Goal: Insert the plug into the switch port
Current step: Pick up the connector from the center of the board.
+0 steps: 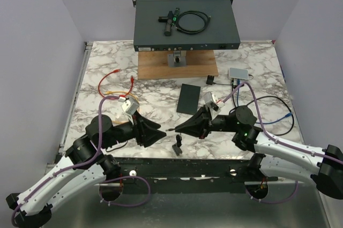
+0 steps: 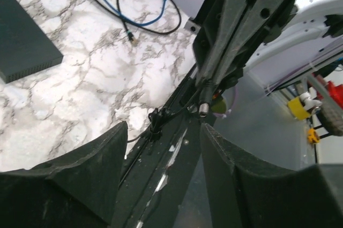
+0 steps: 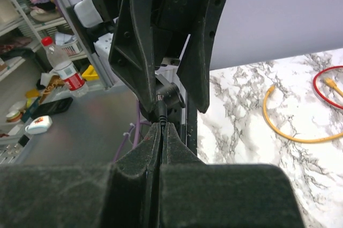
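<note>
My right gripper (image 1: pixel 179 127) is shut on a black barrel plug (image 1: pixel 170 130), whose metal tip sticks out to the left. In the right wrist view the plug (image 3: pixel 162 111) pokes up from my closed fingers (image 3: pixel 174 147). My left gripper (image 1: pixel 159 132) is open and empty, facing the plug tip from the left, a small gap away. In the left wrist view the plug tip (image 2: pixel 204 109) sits just beyond my open fingers (image 2: pixel 99 166). A small dark flat switch (image 1: pixel 189 98) lies on the marble behind both grippers; it also shows in the left wrist view (image 2: pixel 21 40).
A large rack unit (image 1: pixel 185 27) stands at the back on a wooden board (image 1: pixel 177 67), with a black cable coil (image 1: pixel 193 22) on top. Red and yellow cables (image 1: pixel 113 82) lie left. A white adapter (image 1: pixel 239 73) and a blue cable (image 1: pixel 284 116) lie right.
</note>
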Tool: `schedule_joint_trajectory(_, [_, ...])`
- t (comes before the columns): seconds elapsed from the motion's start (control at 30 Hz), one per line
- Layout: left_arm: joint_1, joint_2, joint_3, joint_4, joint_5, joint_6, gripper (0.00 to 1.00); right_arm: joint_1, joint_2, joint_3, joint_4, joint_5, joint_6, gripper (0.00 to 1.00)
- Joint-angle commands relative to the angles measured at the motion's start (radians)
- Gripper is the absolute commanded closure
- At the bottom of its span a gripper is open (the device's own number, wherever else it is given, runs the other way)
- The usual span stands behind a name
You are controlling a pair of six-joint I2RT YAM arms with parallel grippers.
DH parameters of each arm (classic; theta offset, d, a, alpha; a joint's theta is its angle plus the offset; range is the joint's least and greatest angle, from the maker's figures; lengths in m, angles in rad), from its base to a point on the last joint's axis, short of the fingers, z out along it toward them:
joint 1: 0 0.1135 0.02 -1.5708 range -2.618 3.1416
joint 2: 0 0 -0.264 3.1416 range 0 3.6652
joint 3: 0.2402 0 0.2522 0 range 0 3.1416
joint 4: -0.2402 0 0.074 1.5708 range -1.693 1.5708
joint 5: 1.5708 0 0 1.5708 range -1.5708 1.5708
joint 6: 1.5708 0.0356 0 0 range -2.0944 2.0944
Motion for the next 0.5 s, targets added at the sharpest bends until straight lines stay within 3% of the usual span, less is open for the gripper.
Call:
schedule_joint_trajectory(0.0, [-0.001, -0.016, 0.008, 0.118, 0.051, -0.095, 0.46, 0.008, 0.032, -0.014, 0.123, -0.016, 0.044, 0.99])
schedule_joint_trajectory(0.47, [0.024, -0.026, -0.039, 0.206, 0.125, -0.193, 0.63, 0.008, 0.074, -0.022, 0.206, -0.037, 0.063, 0.99])
